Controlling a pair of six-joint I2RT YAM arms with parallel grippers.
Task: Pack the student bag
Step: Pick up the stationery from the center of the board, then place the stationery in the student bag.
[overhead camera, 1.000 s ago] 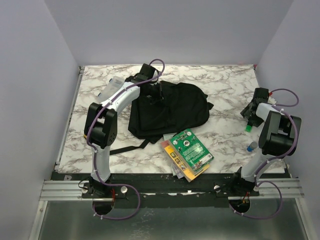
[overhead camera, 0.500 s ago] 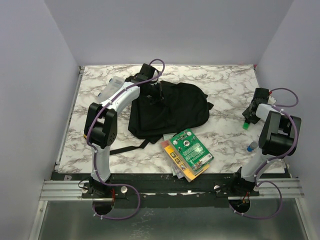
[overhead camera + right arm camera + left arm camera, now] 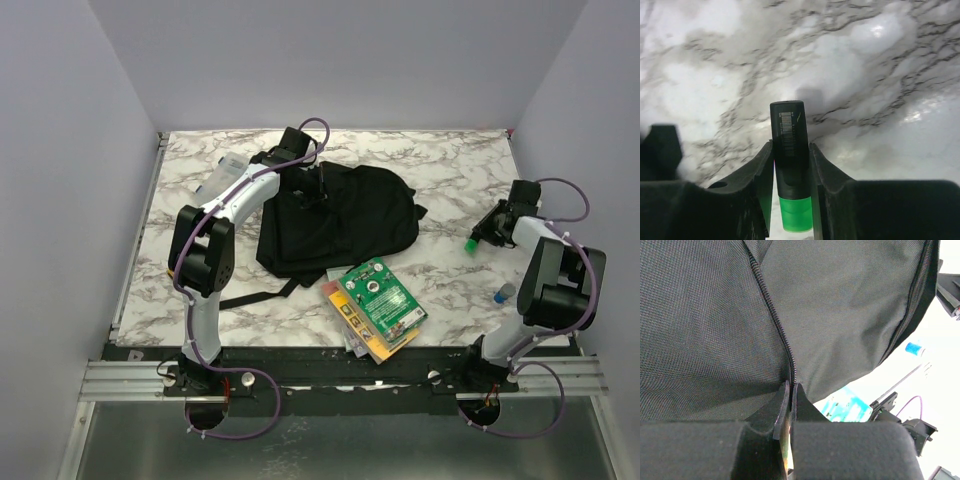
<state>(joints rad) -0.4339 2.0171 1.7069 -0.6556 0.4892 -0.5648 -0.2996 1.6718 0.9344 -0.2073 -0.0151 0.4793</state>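
The student bag (image 3: pixel 345 225) is a black backpack lying flat at the table's middle back, and its fabric fills the left wrist view (image 3: pixel 840 300). My left gripper (image 3: pixel 312 195) rests on the bag's upper left part. Its jaws (image 3: pixel 791 386) are pinched shut at the near end of the zipper line (image 3: pixel 774 315). My right gripper (image 3: pixel 487 230) is above the table to the right of the bag. It is shut (image 3: pixel 790 146) on a black highlighter with a green cap (image 3: pixel 787 125), and the cap shows in the top view (image 3: pixel 470 243).
A stack of books with a green cover on top (image 3: pixel 378 300) lies in front of the bag. A small blue-capped item (image 3: pixel 503 293) lies at the right near my right arm. A clear plastic case (image 3: pixel 222 175) lies at the back left, behind the left arm.
My right gripper has lifted and swung left toward the bag with the highlighter in it. The left arm and the bag have not moved.
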